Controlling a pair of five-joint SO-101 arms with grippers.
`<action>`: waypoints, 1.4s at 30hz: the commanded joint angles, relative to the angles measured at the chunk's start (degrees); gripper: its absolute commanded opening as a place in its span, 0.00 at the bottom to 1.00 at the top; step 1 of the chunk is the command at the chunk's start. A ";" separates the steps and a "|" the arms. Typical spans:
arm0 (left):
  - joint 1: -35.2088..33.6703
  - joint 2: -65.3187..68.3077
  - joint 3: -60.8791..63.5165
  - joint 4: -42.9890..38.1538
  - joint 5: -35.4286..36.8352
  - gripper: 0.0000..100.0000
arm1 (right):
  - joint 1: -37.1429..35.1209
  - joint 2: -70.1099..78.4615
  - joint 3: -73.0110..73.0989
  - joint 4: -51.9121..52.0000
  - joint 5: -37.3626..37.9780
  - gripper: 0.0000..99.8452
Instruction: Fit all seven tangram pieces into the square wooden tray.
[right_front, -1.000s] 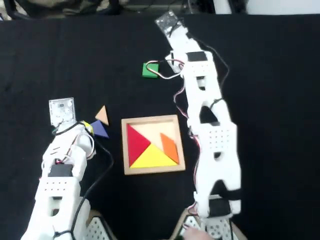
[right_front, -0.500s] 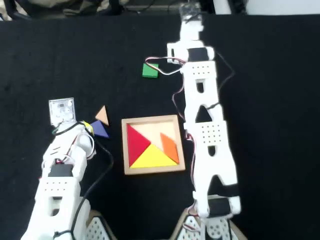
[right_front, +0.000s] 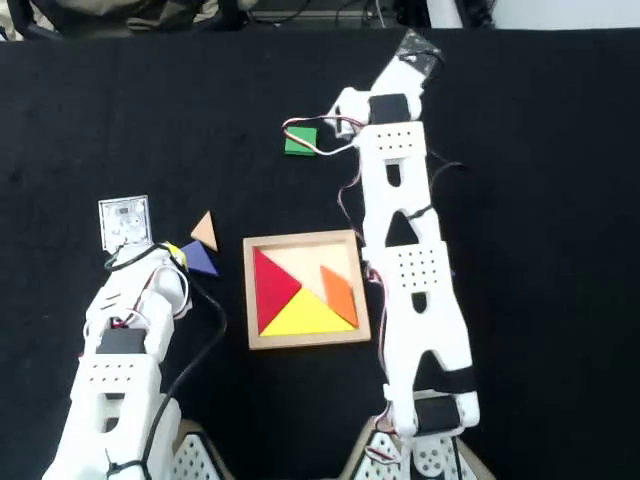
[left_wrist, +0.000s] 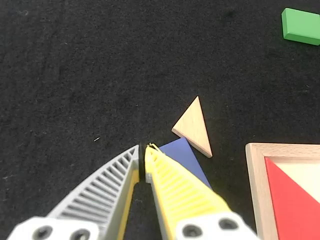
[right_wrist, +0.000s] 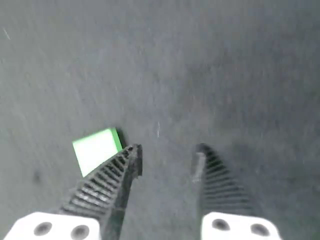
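Wooden tray (right_front: 300, 238) sits about mid-bench, a bit toward the near edge of the black bench (right_front: 540, 200). It's got three pieces in it so far: a red triangle (right_front: 273, 285) on its left side, a yellow triangle (right_front: 305, 318) along its near side and an orange parallelogram (right_front: 339, 293) by its right wall, with bare wood showing in the far part. Just off the tray's left side are a plain wood triangle (right_front: 204, 231) and a blue triangle (right_front: 200, 260), very close together, right at the tip of the left arm (right_front: 125, 340). The green square (right_front: 300, 140) is off on its own toward the far edge, and the right arm (right_front: 405, 270) stretches past the tray's right side out to that far edge. Left wrist cam: the left gripper (left_wrist: 143, 150) is pinched together with nothing in it. The blue triangle is just beside its yellow finger (left_wrist: 175, 185) and partly tucked under it, with the wood triangle just beyond. Right wrist cam: the right gripper (right_wrist: 167, 160) is about half open, holding nothing, over bare cloth, with the green square just beside one black finger (right_wrist: 117, 175).
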 joint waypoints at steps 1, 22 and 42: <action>0.66 -0.26 -0.40 -1.23 -0.53 0.03 | -4.04 0.31 -3.47 6.33 1.23 0.05; 0.66 -0.44 -0.13 -0.97 -0.53 0.03 | -12.31 11.47 -3.56 -27.87 9.32 0.01; 2.15 -0.44 -0.04 -1.05 -0.53 0.03 | -5.80 10.68 -8.84 -3.60 7.65 0.01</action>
